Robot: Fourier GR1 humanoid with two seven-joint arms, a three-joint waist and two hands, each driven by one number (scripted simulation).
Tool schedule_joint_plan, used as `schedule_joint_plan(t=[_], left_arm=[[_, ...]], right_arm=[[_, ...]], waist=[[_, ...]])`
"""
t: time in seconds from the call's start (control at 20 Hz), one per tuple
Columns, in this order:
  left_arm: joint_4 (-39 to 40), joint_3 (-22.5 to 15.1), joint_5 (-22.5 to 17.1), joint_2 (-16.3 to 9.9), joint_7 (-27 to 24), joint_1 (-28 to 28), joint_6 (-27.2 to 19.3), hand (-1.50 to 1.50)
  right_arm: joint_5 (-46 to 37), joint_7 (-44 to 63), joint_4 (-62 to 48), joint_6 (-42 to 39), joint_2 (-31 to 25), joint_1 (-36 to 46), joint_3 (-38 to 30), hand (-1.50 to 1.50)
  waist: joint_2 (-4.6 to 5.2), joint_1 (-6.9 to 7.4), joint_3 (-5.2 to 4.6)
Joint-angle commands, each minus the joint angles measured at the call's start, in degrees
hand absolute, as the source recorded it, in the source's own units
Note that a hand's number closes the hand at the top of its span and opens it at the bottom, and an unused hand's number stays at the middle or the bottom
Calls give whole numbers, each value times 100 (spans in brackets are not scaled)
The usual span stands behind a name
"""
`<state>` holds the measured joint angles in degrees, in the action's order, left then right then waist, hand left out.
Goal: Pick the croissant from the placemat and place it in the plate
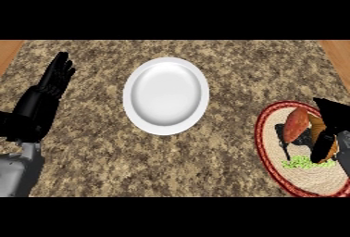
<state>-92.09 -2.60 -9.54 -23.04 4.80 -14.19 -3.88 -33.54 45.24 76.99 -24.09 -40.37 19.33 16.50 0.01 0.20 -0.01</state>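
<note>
Croissant (298, 124) lies on the round red-rimmed placemat (268, 152) at the granite surface (96, 152), right beside the right hand (331, 134), whose dark fingers (322, 152) curl down around its far side, apparently closing on it. Likely light, soft and flaky, it would crush under a pinch, so its thick middle looks the safest hold. The white plate (166, 96) waits well apart from those fingers. The left hand (49, 88) rests open, fingers straight.
</note>
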Motion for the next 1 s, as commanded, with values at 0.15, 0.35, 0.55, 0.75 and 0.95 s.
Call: schedule_joint_plan(t=[0.15,0.35,0.55,0.75,0.95], left_arm=[[-13,152,226,241,195,-103,105,0],[256,559,-11,-18,-110,-201,627,0],[149,408,350,312,35,-45,475,0],[-220,526,327,343,195,99,464,0],[0,751,137,158,96,-98,696,0]], right_arm=[[-526,-691,-763,110,264,-149,-377,-150],[-621,-1137,-1292,15,337,8,-498,-150],[-1086,-949,-1429,173,684,-51,-575,-150],[-1427,-1046,-1612,168,658,-234,-478,-150],[-1653,-2157,-1867,1458,540,-97,-611,150]], waist=[[4,-2,2],[9,18,2],[2,-5,1],[-1,2,1],[16,32,8]])
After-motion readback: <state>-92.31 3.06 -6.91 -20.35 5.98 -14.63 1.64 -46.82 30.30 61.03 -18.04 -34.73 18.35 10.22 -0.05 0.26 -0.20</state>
